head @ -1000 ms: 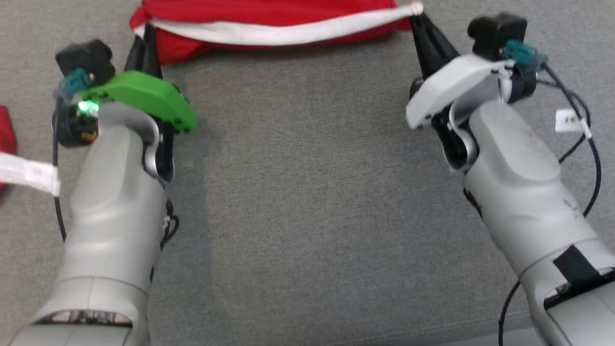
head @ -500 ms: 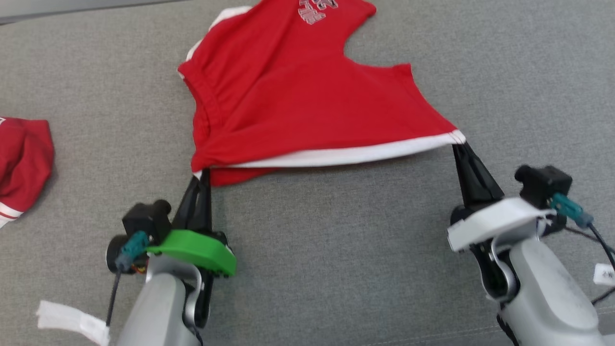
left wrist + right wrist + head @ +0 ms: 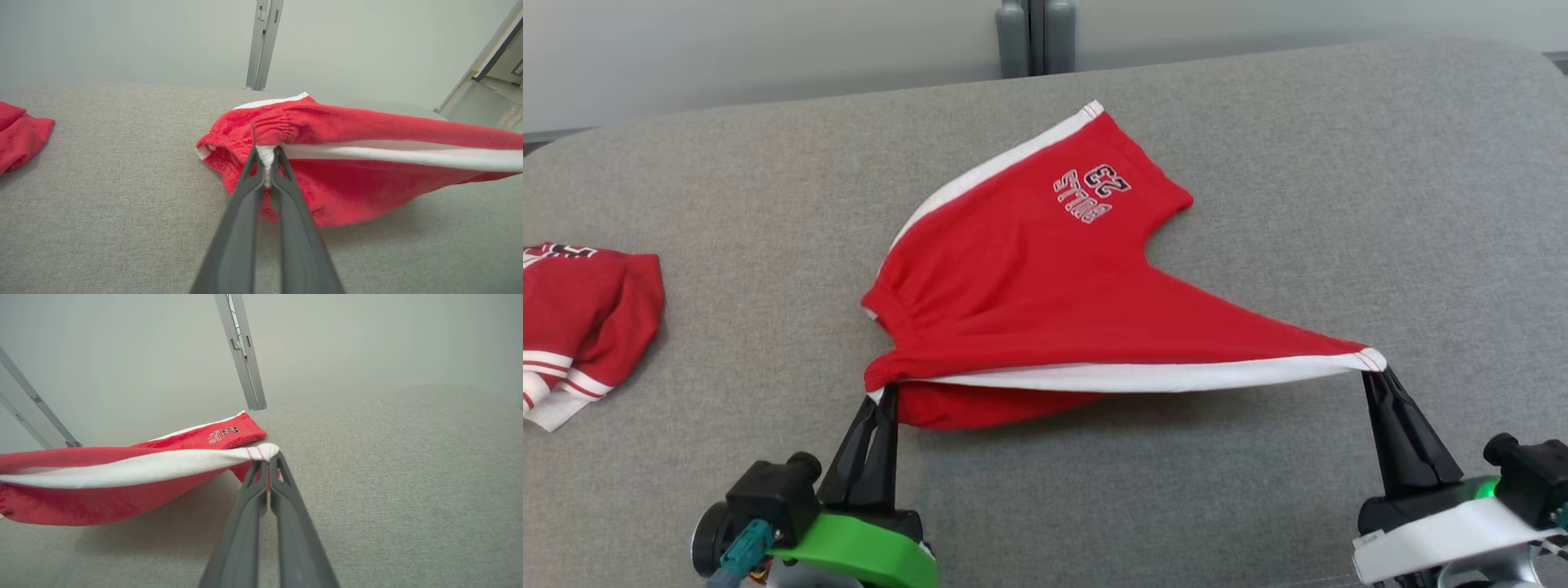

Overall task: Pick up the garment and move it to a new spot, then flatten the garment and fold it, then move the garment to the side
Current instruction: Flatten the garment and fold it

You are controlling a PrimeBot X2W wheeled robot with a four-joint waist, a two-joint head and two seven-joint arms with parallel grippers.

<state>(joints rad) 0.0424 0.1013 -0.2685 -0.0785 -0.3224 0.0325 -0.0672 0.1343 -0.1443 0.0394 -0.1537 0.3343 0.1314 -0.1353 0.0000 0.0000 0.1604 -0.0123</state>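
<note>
- I'm looking at a wide grey padded surface (image 3: 1258,204) with a pale wall (image 3: 768,49) behind it and a grey post (image 3: 1033,37) standing at its far edge
- Head view: the red shorts (image 3: 1045,302) lie near the middle of the surface, a little towards my side. The far leg, with its number print upside down to me, rests flat on the fabric
- The left gripper (image 3: 886,400) is closed on the waistband corner of the shorts, where the white side stripe begins
- The right gripper (image 3: 1372,377) is clamped on the other end of that stripe, at the leg hem. The near edge is stretched tight between the two grippers and held off the surface, with a shadow beneath
- A second red garment (image 3: 580,318) sits bunched at the left edge, well apart from the shorts
- Left wrist view: my two dark fingers (image 3: 241,228) meet on a small fold of white cloth just under the gathered elastic. The stripe runs off to the right edge of the view, red cloth sags below it, and the other garment shows at the far left
- Right wrist view: the fingers pinch the white hem corner, with two thin red stitch lines just beside the tips. The stripe runs away to the left with red cloth hanging under it, clear of the surface. The printed leg lies flat beyond, near the foot of the post, and two slanted grey rails (image 3: 32,408) stand against the wall at the left
</note>
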